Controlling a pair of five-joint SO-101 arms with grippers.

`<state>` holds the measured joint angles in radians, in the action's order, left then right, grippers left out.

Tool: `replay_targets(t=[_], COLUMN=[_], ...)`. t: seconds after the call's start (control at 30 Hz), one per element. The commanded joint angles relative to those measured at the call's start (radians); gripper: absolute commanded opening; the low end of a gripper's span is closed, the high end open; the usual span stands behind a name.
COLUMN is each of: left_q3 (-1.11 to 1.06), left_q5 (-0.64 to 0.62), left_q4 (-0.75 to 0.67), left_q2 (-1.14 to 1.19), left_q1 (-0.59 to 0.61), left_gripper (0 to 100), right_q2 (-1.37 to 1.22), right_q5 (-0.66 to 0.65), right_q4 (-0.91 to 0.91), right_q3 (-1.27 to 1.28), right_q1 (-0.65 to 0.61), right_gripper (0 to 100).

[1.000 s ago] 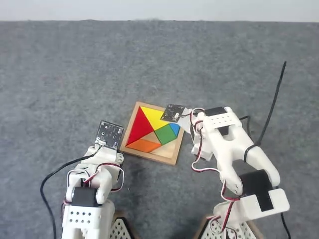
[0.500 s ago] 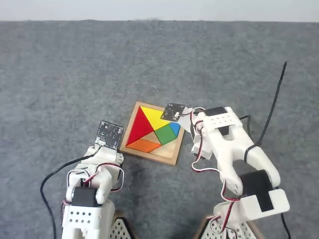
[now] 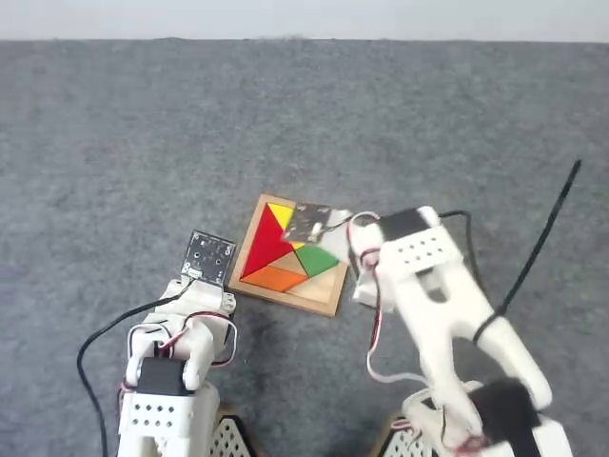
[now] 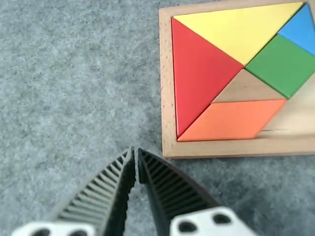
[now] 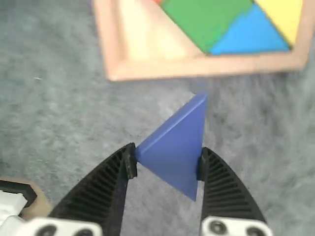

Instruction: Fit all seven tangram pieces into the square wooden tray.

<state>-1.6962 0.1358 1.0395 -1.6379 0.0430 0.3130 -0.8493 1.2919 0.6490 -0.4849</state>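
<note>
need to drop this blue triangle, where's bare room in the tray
Bare floor for the blue triangle: the tray corner bordered by the green piece, the orange piece and two rim walls. Elsewhere the tray is packed. Grey carpet around it is open.

The left gripper (image 4: 135, 155) is seen above the grey surface (image 4: 59, 73), its dark ribbed fingers (image 4: 115, 184) brought together with nothing between them and their tips near one corner of the square wooden tray (image 4: 165, 98). Within the tray, a red triangle (image 4: 197, 83), a yellow triangle (image 4: 241, 27), a blue piece (image 4: 301, 29), a green square (image 4: 280, 64), a plain wooden triangle (image 4: 246, 89) and an orange parallelogram (image 4: 234, 120) are laid edge to edge. A patch of bare tray floor (image 4: 300, 117) is left beside the orange and green pieces.
</note>
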Motion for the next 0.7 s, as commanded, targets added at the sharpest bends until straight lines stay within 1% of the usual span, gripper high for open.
replay_targets(t=[0.0,0.1,0.23,0.33,0.5,0.67], left_q3=[0.007,0.007,0.007,0.007,0.007,0.007], left_q5=[-0.008,-0.008,-0.008,-0.008,-0.008,-0.008], left_q4=[0.005,0.005,0.005,0.005,0.005,0.005], left_q2=[-0.012,-0.012,-0.012,-0.012,-0.012,-0.012], left_q1=[0.003,0.005,0.005,0.005,0.005,0.005], left_gripper=[1,1,1,1,1,1], right_q2=[0.079,0.047,-0.036,-0.11,-0.205,-0.294], right_q5=[0.02,-0.012,-0.023,-0.028,-0.129,-0.137], right_q4=[0.013,-0.021,-0.059,-0.062,-0.064,-0.064], right_q3=[-0.054,-0.054,-0.083,-0.12,-0.195,-0.261], right_q1=[-0.085,-0.122,-0.125,-0.125,-0.127,-0.142], right_gripper=[12.2,12.2,12.2,12.2,12.2,12.2])
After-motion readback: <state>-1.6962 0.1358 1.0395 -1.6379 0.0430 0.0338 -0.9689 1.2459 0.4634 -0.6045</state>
